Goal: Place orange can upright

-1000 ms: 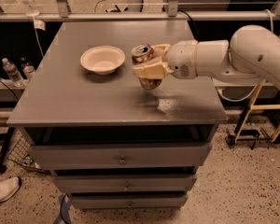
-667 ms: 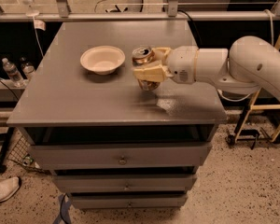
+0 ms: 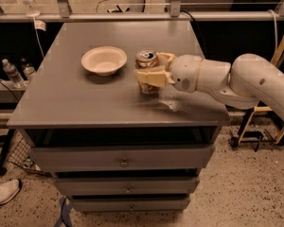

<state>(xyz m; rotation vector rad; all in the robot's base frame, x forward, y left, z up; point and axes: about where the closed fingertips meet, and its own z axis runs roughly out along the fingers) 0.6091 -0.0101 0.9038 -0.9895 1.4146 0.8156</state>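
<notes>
- Cream bowl [image 3: 91, 64], inside showing plain cream, sits left of the fingers [image 3: 151, 77].
- Orange can [image 3: 146, 57] stands upright (silver top up) on the table [image 3: 61, 103], clasped between the gripper's [image 3: 150, 66] two fingers.

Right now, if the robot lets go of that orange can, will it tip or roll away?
Probably not: the orange can is upright, seemingly resting on the table. A sideways bump could tip it, and its round side would likely roll. Its shiny metal looks slippery, so the gripper holds both sides.
</notes>
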